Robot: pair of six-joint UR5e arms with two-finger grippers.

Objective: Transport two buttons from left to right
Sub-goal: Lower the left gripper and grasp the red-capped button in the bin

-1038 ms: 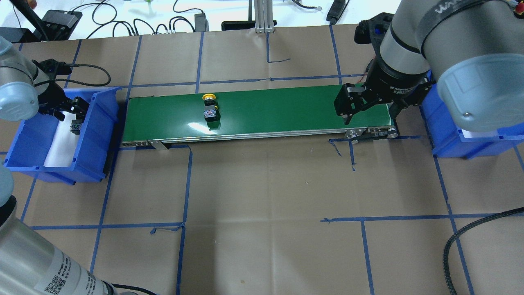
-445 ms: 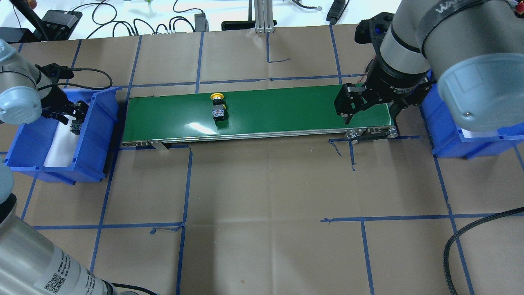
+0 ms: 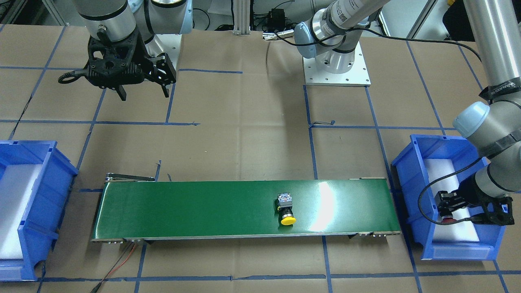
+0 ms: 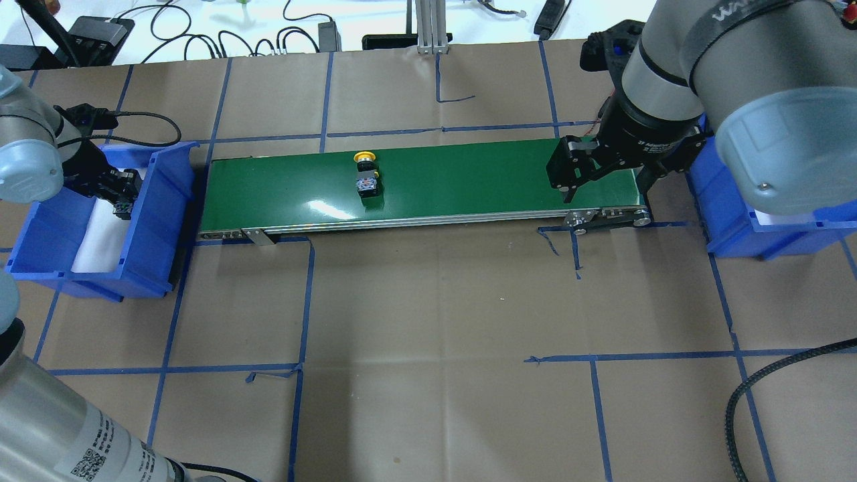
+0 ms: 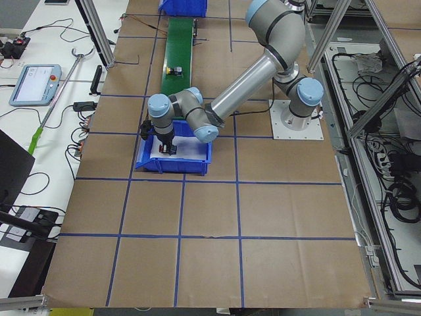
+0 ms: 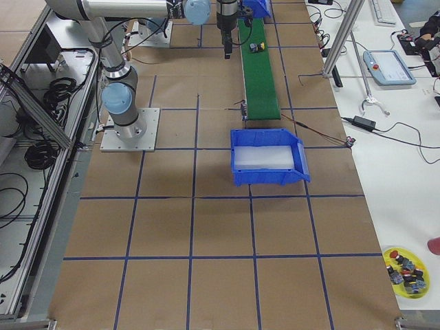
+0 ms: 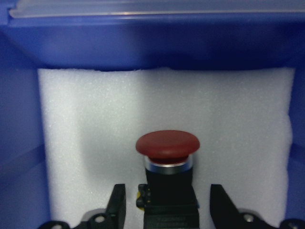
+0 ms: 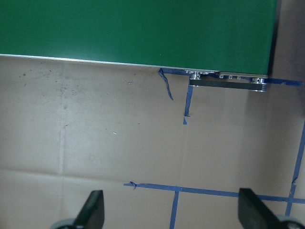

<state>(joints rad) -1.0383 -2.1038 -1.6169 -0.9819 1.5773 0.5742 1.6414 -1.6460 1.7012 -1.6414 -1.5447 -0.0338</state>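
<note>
Reaching left arm (image 4: 30, 167): bent into blue bin (image 4: 155, 221), 9 o'clock.
Left end effector (image 7: 167, 191): closing, straddling red button (image 7: 167, 145) on foam (image 7: 86, 133).
Yellow button (image 4: 367, 178): lying on green belt (image 4: 469, 181), cap toward 12 o'clock.
Right end effector (image 4: 608, 191): spread wide above belt's 3 o'clock end.

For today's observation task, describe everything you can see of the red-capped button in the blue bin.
The red-capped button has a domed, matt red mushroom cap over a shiny metal ring and a black plastic body with a small yellow fleck at its side. It appears to lie on its side on the white foam lining the blue bin, with its cap pointing toward the bin wall. The left gripper straddles its body, and its fingers stand apart from it on both sides, not yet clamping it.
</note>
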